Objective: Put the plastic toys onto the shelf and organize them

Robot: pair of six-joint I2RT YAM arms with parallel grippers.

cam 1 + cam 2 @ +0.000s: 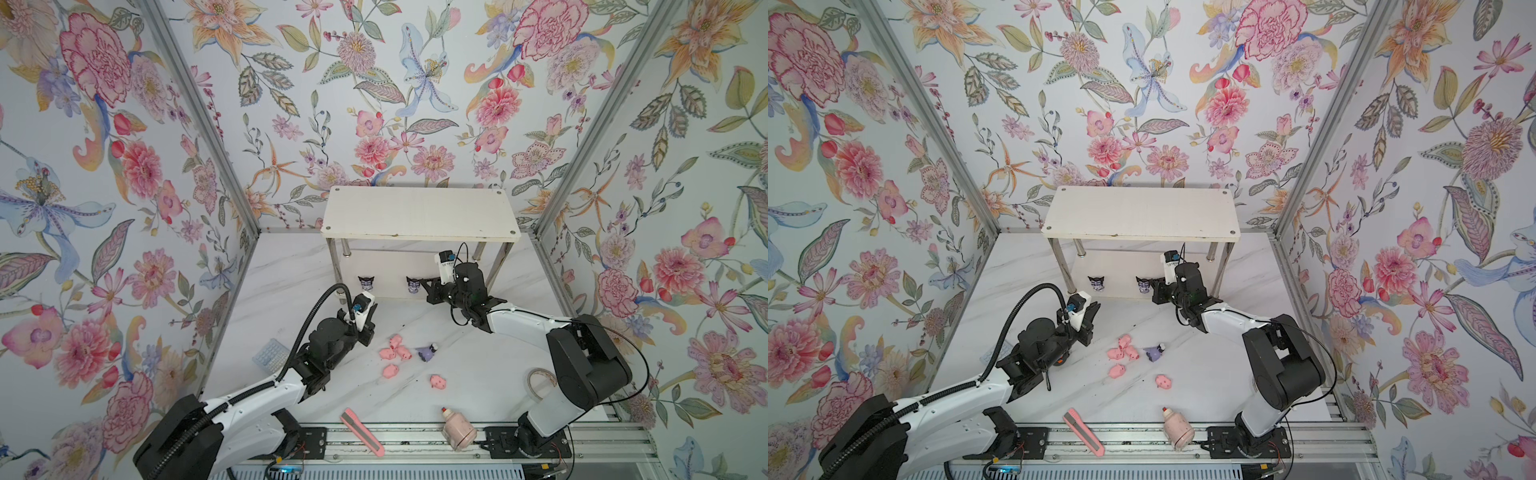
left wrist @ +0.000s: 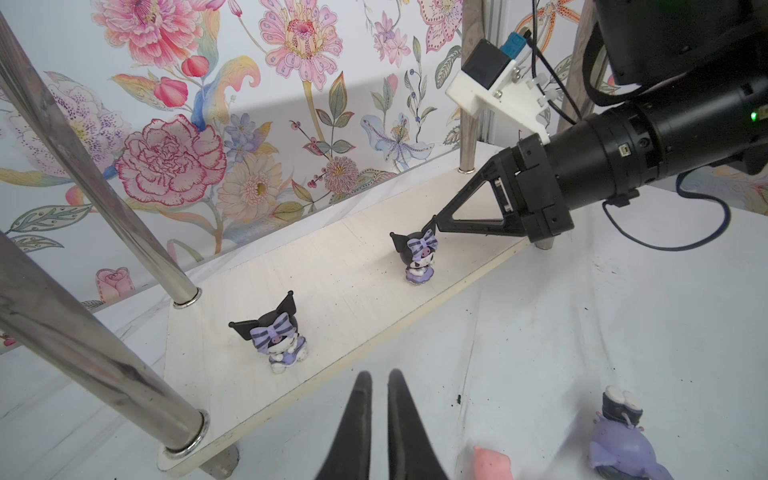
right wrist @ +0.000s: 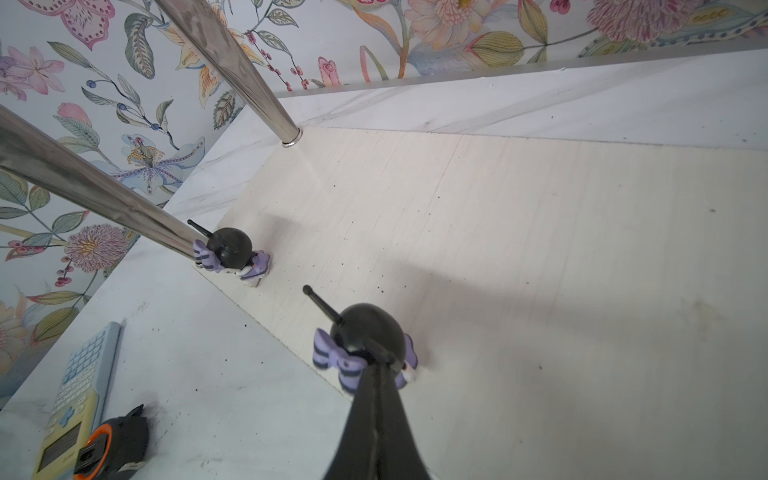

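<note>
The shelf point(image 1: 419, 214) is a white two-tier rack at the back. Two purple-white horned figurines stand on its lower board point(image 2: 332, 282), one on the left point(image 1: 366, 283) and one at the middle point(image 1: 414, 285). My right gripper point(image 1: 424, 284) is shut on a horn of the middle figurine point(image 3: 365, 336), which stands upright near the board's front edge. A third figurine point(image 1: 428, 352) lies on its side on the table beside several pink pigs point(image 1: 395, 353). My left gripper point(image 2: 376, 378) hovers slightly open and empty just in front of the lower board, left of the pigs.
A pink box cutter point(image 1: 362, 432) and a pale pink bottle point(image 1: 457, 428) lie near the front edge. A tape roll point(image 1: 540, 380) sits by the right arm. A blue calculator point(image 1: 271, 355) and a tape measure point(image 3: 114, 444) lie at the left. Chrome legs point(image 2: 124, 232) flank the lower board.
</note>
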